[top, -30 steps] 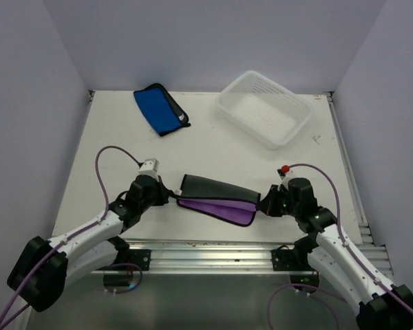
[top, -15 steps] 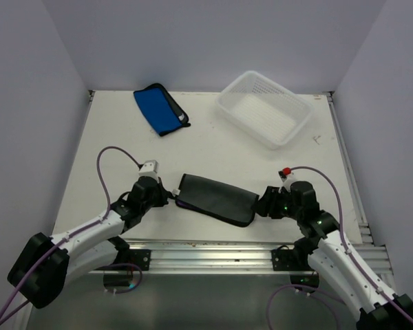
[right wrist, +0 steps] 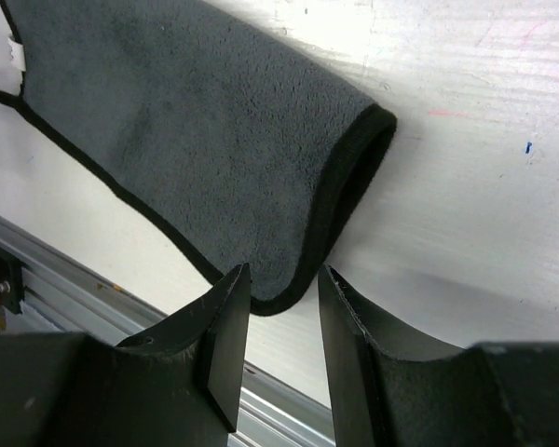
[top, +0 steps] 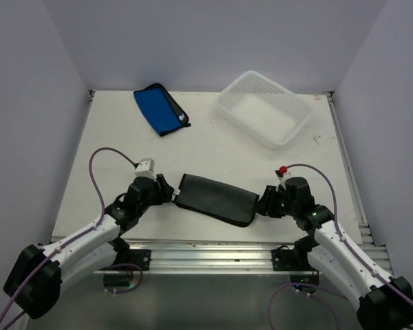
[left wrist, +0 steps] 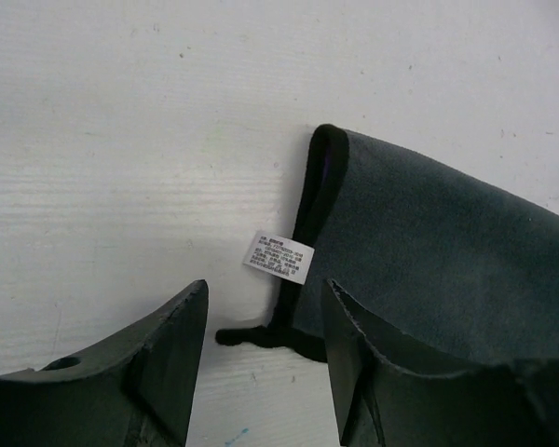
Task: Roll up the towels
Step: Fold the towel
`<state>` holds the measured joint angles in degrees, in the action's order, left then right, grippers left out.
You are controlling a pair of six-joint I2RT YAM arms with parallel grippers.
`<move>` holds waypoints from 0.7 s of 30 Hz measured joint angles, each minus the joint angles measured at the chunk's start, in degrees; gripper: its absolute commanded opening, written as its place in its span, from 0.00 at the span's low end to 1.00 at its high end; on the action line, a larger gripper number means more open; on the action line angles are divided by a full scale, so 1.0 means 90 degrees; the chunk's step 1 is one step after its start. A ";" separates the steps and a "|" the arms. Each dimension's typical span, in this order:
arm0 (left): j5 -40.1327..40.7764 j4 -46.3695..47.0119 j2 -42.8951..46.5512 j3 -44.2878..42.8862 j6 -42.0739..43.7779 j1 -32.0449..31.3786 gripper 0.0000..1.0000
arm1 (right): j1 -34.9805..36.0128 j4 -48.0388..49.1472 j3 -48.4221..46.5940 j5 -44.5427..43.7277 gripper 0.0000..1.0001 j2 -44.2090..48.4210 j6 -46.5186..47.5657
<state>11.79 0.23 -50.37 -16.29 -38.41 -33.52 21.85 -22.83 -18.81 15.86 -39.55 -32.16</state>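
Camera overhead: dark towel (top: pixel 215 198) lies folded in a long strip near the front of the table (top: pixel 124 151), between left gripper (top: pixel 166 191) and right gripper (top: pixel 263 203). Its purple face, exposed a second ago, is now covered. Blue towel (top: pixel 160 110), folded flat and black-edged, lies far left; perforated white basket (top: pixel 235 86) far right.

Left wrist: left gripper (left wrist: pixel 264 298) stands wide, holding nothing. Ahead lie the dark towel's (left wrist: pixel 429 251) plush grey face, black hem, white label (left wrist: pixel 278 256) and loop (left wrist: pixel 252 335).

Right wrist: right gripper (right wrist: pixel 282 279) is narrowly parted, gripping nothing. The dark towel's (right wrist: pixel 196 121) rounded fold lies just beyond its tips.
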 measured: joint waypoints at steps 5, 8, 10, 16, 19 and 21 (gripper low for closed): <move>0.0240 -0.0425 0.0068 -0.0287 0.0015 0.0000 0.66 | 0.0000 0.0032 -0.0233 -0.0175 0.39 -0.0136 0.0000; 0.0381 -0.0549 -0.0117 -0.0651 0.0058 0.0000 0.68 | 0.0000 0.0136 -0.0350 -0.0277 0.37 -0.0238 0.0000; 0.0440 -0.0559 -0.0291 -0.0894 0.0073 0.0000 0.64 | 0.0000 0.0214 -0.0425 -0.0321 0.35 -0.0374 0.0000; 0.0262 -0.0223 -0.0928 -0.1355 0.0182 -0.0015 0.23 | 0.0000 0.0658 -0.0656 -0.0279 0.19 -0.1027 -0.0046; -0.0119 0.0236 -0.1328 -0.1362 0.0211 -0.0090 0.07 | 0.0058 0.1047 -0.0770 -0.0097 0.16 -0.1435 -0.0092; -0.0265 0.0410 -0.1695 -0.1438 0.0233 -0.0219 0.00 | 0.0221 0.1241 -0.0867 -0.0085 0.15 -0.1688 -0.0107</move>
<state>9.41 3.92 -65.63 -29.23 -36.32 -35.48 23.83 -11.66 -26.61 15.09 -54.74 -33.12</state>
